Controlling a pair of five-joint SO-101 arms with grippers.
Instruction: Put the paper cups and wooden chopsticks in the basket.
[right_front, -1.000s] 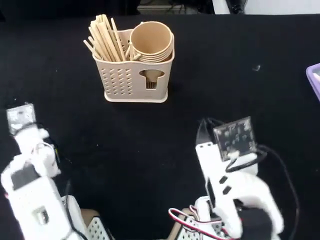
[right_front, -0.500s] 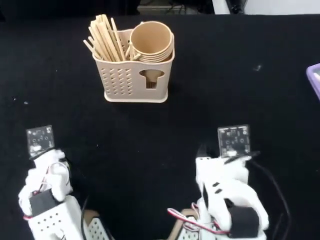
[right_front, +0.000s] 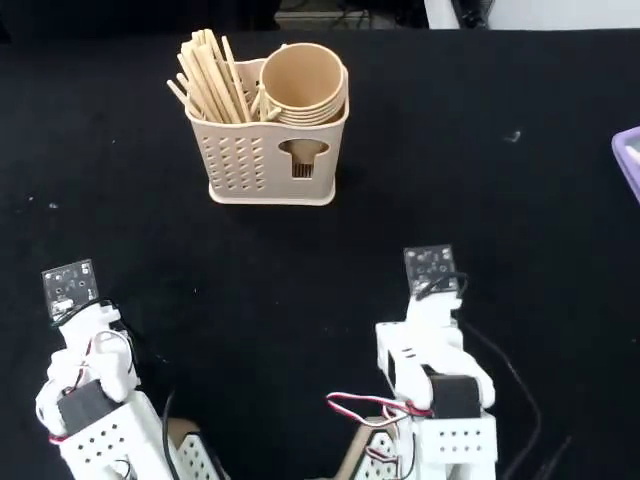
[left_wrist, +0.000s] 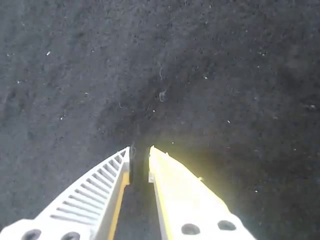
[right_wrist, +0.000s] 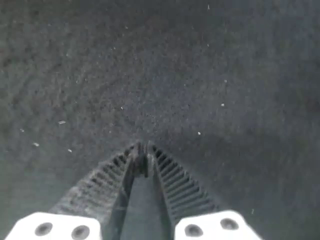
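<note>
Both arms parked: left claw (left_wrist: 140, 152) and right claw (right_wrist: 141, 149) clenched on nothing above the tabletop (right_front: 480, 200). Upright basket (right_front: 268, 165) holds paper cups (right_front: 303, 80) and wooden chopsticks (right_front: 205, 70); I judge task done.

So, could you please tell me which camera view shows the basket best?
The high view: the basket stands whole there, holding the chopsticks and paper cups. Both wrist views face the black table instead.

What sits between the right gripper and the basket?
Nothing: bare black table runs from the right gripper to the basket, as the high view shows.
</note>
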